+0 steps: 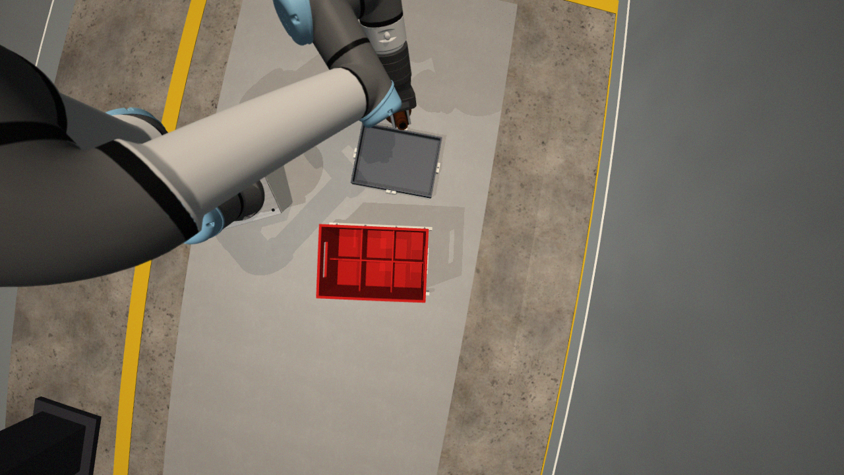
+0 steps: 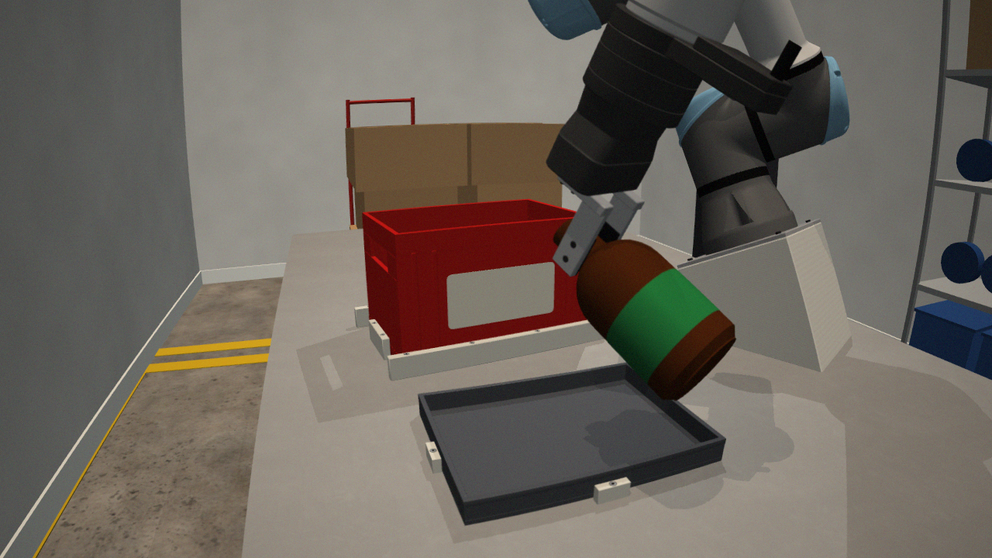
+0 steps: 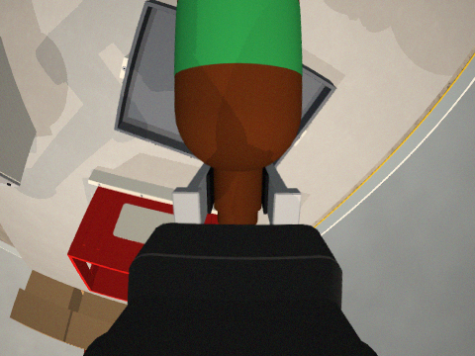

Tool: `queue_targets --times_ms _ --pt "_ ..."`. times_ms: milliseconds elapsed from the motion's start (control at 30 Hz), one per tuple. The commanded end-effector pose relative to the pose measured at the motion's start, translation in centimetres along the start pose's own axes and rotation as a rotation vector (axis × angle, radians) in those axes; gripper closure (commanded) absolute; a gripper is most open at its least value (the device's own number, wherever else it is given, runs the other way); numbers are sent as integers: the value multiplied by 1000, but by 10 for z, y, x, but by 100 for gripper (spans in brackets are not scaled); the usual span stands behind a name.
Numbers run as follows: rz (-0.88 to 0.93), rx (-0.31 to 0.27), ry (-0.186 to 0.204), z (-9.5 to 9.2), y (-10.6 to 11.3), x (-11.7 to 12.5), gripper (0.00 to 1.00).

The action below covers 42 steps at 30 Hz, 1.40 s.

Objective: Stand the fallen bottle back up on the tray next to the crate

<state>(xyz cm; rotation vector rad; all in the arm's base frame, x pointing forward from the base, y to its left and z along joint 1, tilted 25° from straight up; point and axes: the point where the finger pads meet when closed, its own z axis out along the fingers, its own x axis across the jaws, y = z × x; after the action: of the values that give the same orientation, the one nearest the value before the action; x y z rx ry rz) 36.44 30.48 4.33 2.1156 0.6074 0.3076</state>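
Observation:
My gripper (image 2: 595, 235) is shut on the neck of a brown bottle (image 2: 652, 315) with a green label. It holds the bottle in the air, tilted, base down and toward the camera, above the near edge of the dark grey tray (image 2: 565, 437). In the wrist view the bottle (image 3: 237, 66) hangs from the fingers over the tray (image 3: 148, 82). From above only a bit of the bottle (image 1: 401, 121) shows under the wrist at the tray's (image 1: 397, 160) near edge. The tray itself holds nothing.
The red crate (image 2: 471, 273) (image 1: 371, 262) with several compartments stands behind the tray on white stops. The arm's white base wedge (image 2: 769, 298) is to the right. Cardboard boxes (image 2: 454, 163) stand behind the table; a shelf (image 2: 964, 208) is at far right.

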Motion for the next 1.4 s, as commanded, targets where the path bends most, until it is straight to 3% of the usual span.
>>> queue_targets --times_ms 0,633,1100,1367 --pt "1 0 1 0 0 0 100" --pt "2 -49 -5 0 0 -1 100" --pt "2 -144 -3 0 0 0 100" --pt "1 -167 0 -1 -1 0 100"
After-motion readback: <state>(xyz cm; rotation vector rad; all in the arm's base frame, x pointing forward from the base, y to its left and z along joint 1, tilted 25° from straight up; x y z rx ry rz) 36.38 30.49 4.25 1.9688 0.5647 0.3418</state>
